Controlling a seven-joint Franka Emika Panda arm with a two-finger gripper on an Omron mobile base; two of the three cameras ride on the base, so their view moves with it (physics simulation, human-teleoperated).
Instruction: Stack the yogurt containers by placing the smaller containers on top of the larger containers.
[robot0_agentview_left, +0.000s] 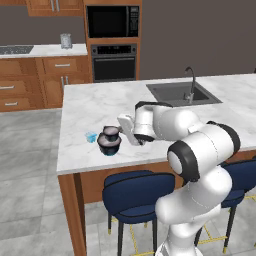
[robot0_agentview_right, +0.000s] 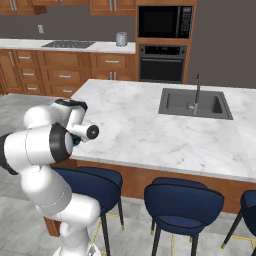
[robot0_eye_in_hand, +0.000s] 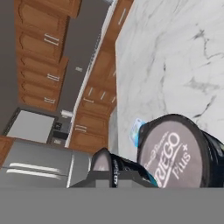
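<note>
The kitchen has wooden cabinets, a built-in oven (robot0_agentview_left: 113, 62) and a marble island surface (robot0_agentview_left: 95, 107) that is white with grey veins, smooth and flat. A sink (robot0_agentview_left: 182, 93) is sunk into its far part, well apart from the tubs. The three tubs are in the near left corner of the surface, close to the front edge and not far from the left edge. Toward the sink and the far side the marble is bare and gives wide room.

The big dark tub (robot0_agentview_left: 109, 144) is round and tapers downward. The small dark tub (robot0_agentview_left: 110, 133) appears to sit on top of it, though the left base view is too coarse to say whether it rests fully there. In the hand view a grey disc with printed letters shows on the big dark tub (robot0_eye_in_hand: 175, 153). The tiny blue cup (robot0_agentview_left: 91, 137) is translucent and stands just beside them on the left, on the marble.

The hand (robot0_agentview_left: 121, 131) is at the small tub's right side, with its jaws fully closed on the small tub's rim as far as I can see. Blue padded stools (robot0_agentview_left: 136, 192) stand below the front edge.
</note>
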